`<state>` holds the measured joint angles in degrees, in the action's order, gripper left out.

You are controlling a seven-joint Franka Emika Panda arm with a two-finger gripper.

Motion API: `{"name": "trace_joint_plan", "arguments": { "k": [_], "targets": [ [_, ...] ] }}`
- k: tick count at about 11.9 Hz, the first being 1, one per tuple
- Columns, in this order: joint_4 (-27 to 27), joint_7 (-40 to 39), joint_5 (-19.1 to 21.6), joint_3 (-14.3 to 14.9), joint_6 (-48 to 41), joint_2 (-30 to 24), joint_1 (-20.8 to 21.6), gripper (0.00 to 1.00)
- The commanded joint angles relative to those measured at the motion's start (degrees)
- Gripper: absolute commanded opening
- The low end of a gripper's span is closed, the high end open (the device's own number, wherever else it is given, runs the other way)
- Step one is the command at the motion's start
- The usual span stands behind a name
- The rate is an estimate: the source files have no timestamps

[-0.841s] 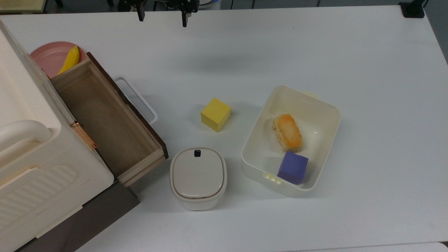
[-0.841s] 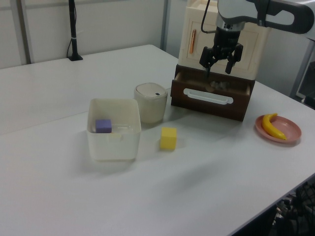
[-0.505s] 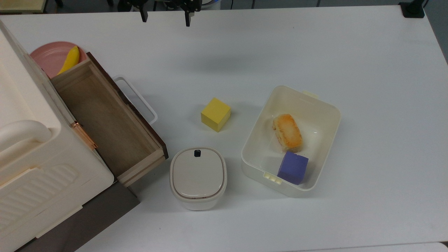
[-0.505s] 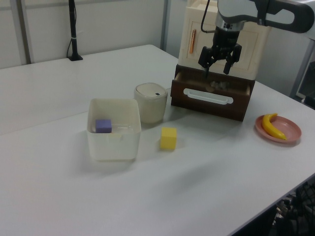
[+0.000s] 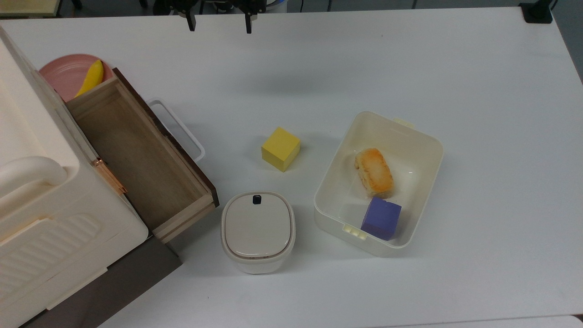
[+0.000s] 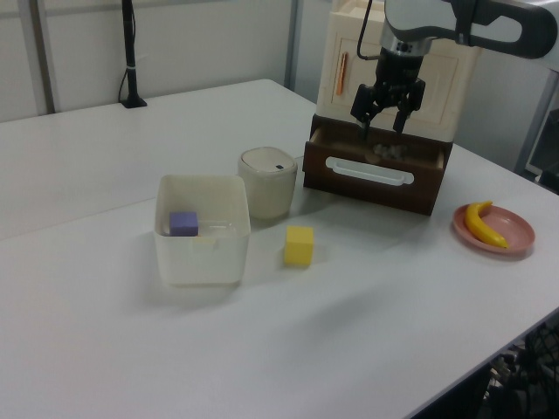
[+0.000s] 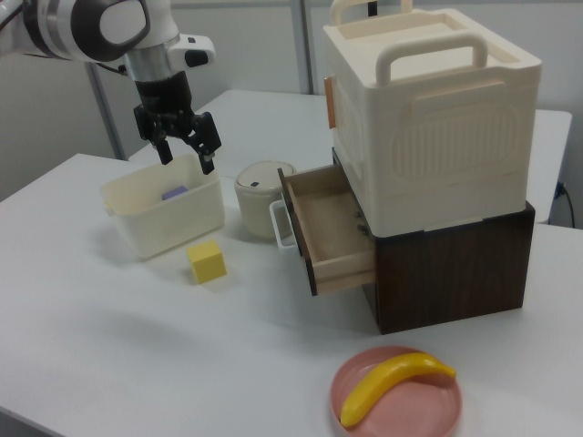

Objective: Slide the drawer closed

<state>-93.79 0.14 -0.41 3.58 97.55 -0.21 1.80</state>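
The drawer (image 5: 136, 155) stands pulled out of the cream cabinet (image 5: 27, 182), its light-wood inside bare. Its dark front panel and white loop handle (image 5: 177, 130) face the table's middle. In the right view the drawer (image 7: 328, 228) juts toward the right view's left. My gripper (image 5: 220, 26) hangs high at the top view's upper edge, open and holding nothing, well apart from the handle. In the left view the gripper (image 6: 381, 122) appears above the drawer front (image 6: 371, 175). In the right view the gripper (image 7: 188, 160) hovers over the table beyond the handle.
A yellow cube (image 5: 280, 149) lies in front of the drawer. A small lidded container (image 5: 258, 230) sits close to the drawer's corner. The cream tub (image 5: 410, 132) holds bread (image 5: 374, 172) and a purple cube (image 5: 381, 217). A pink plate (image 5: 59, 73) with a banana (image 5: 90, 77) sits beside the cabinet.
The gripper has shifted slightly toward the top view's right, staying open. The drawer has not moved.
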Motion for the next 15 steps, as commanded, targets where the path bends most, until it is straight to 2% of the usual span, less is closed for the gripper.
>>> {"name": "trace_joint_plan", "arguments": {
  "k": [1,2,7,10,13,15],
  "targets": [
    [-1.0,-1.9,0.8,0.5,-0.2,-0.8,0.3,0.03],
    [-1.2,-2.3,0.8,0.5,-0.1,-0.8,0.5,0.00],
    [-2.5,-2.9,0.8,0.3,0.1,-0.7,0.9,0.00],
    [-6.2,-0.9,4.1,0.5,0.5,-0.6,2.5,0.00],
    [-14.3,20.4,5.9,2.8,14.1,0.1,4.2,0.00],
    [-17.0,27.4,6.0,3.1,18.6,1.0,4.2,0.00]
  ]
}}
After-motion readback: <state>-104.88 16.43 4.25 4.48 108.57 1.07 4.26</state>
